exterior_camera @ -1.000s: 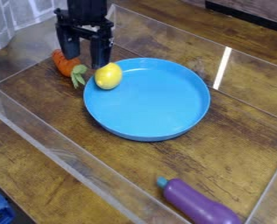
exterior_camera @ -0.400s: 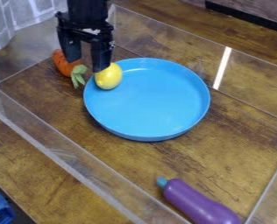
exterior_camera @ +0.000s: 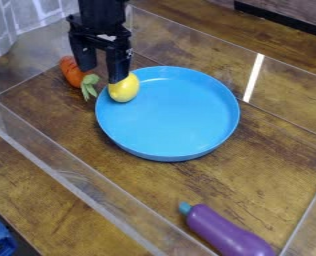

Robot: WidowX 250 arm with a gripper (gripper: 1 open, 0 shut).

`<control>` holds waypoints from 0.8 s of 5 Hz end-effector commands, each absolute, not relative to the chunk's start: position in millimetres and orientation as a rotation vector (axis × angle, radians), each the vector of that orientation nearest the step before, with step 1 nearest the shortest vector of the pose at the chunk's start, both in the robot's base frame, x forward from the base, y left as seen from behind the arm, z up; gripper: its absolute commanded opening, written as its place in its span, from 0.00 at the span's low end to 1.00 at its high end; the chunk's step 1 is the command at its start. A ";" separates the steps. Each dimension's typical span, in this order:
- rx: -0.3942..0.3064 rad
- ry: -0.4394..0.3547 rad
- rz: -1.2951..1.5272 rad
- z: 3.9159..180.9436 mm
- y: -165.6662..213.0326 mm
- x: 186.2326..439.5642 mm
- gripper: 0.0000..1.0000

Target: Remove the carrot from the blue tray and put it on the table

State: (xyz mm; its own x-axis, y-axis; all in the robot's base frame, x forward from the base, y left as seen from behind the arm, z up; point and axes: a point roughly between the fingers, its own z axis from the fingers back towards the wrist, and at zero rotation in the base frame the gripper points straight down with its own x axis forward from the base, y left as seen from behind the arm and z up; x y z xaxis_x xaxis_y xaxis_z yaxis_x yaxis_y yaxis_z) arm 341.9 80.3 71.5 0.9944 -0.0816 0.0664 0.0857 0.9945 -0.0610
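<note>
The orange carrot (exterior_camera: 71,71) lies on the table (exterior_camera: 41,120) just left of the blue tray (exterior_camera: 174,118), outside its rim, with its green leafy top (exterior_camera: 90,88) pointing toward the tray. My black gripper (exterior_camera: 99,64) points straight down over the carrot's right end. It is open, with nothing between its fingers. The left finger (exterior_camera: 79,55) hides part of the carrot. The right finger (exterior_camera: 118,63) stands just above a yellow lemon (exterior_camera: 122,88).
The lemon rests on the tray's left rim, beside the carrot's leaves. A purple eggplant (exterior_camera: 225,232) lies at the front right of the table. Clear acrylic walls (exterior_camera: 54,165) border the table on all sides.
</note>
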 end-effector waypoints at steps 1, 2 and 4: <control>-0.051 -0.120 -0.131 81.7 70.5 351.8 1.00; -0.053 -0.123 -0.148 74.4 69.9 354.6 1.00; -0.052 -0.131 -0.176 64.3 72.4 361.7 1.00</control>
